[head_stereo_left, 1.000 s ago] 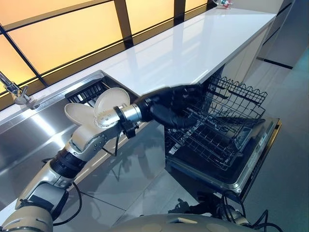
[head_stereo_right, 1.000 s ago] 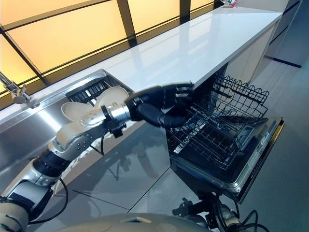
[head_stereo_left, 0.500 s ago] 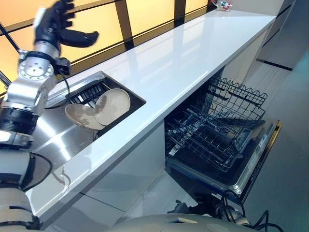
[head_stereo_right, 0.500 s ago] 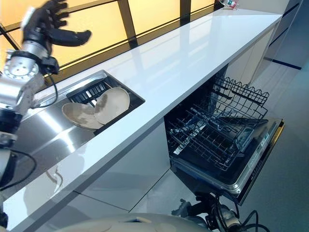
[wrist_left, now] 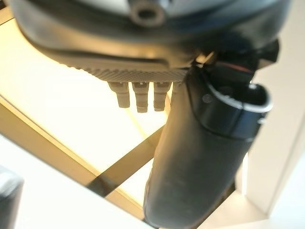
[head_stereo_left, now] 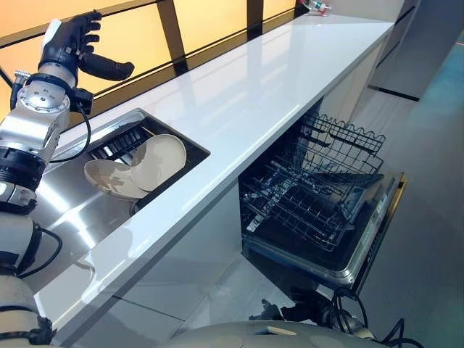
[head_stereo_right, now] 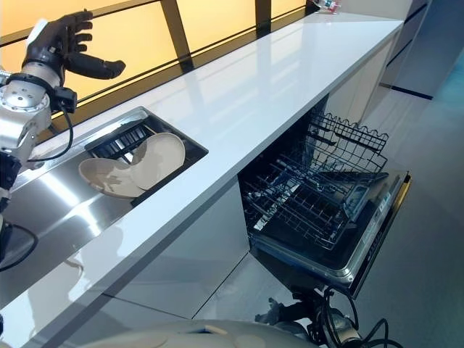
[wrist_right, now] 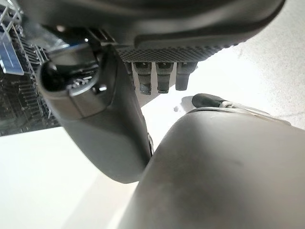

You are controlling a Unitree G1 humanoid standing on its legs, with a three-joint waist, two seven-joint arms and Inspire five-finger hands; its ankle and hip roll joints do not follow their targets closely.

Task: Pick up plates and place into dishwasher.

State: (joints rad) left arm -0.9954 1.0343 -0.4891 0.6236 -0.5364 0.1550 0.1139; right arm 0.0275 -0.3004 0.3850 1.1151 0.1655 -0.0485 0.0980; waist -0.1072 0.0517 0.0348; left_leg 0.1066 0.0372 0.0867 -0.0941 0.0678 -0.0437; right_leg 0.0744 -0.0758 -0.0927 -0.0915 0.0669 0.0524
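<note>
Plates (head_stereo_left: pixel 138 165) are the first thing to settle: two cream ones lean against each other in the dark recessed sink (head_stereo_left: pixel 190 151) at centre left of the left eye view, set into the long white surface (head_stereo_left: pixel 275 72) that runs from lower left to the upper right corner. Neither has been lifted. At centre right, below the surface edge, the dishwasher (head_stereo_left: pixel 341 250) stands with its door dropped open and its wire rack (head_stereo_left: pixel 319 192) pulled out; the rack looks bare of plates as far as these views tell. The left hand (head_stereo_left: pixel 72 47) is raised in the upper left corner of the frame, against the amber window panels, well apart from the plates and above them; its fingers are spread and relaxed with the thumb stuck out to the side, and it holds nothing. The left wrist view agrees: thumb straight, fingertips short and uncurled, only window behind. The right hand (wrist_right: pixel 102 107) shows in its own wrist view with a straight thumb and fingers hanging loose, nothing between them, and part of the rack at the upper left of that frame. By this reading the task is at or near its start: both plates in the sink are yet to be grasped, carried across and slotted into the rack.
</note>
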